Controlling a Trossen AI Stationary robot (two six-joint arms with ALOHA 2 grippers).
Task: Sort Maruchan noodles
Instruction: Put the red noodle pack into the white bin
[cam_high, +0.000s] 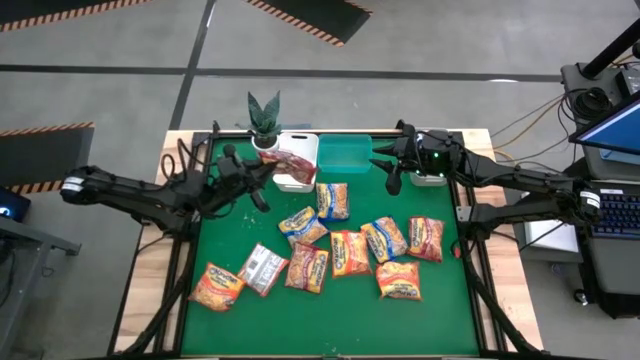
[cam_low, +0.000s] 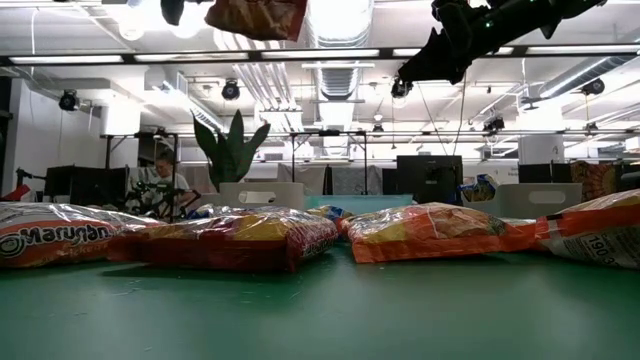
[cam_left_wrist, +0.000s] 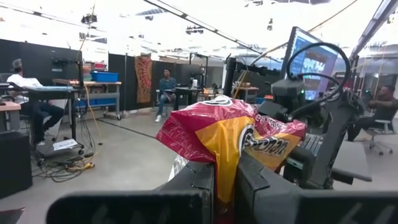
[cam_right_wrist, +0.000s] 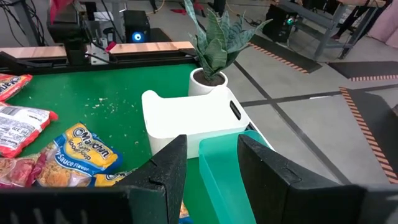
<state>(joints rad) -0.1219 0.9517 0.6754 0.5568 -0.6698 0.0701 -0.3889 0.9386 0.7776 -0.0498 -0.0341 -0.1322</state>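
Above white bin (cam_high: 297, 160): red packet (cam_high: 291, 163), left gripper (cam_high: 258, 175) clamped.

You get bright, even light from the ceiling strip lights (cam_low: 345, 53), which glare white in the low view. On the green desk (cam_high: 330, 320) the packets (cam_high: 349, 252) cast only faint, soft shadows. From table height, the nearest packet (cam_low: 55, 240) looks soft and shines with crinkly highlights. Your left wrist view blows out at the ceiling, and its own fingers (cam_left_wrist: 199, 186) are blurred.
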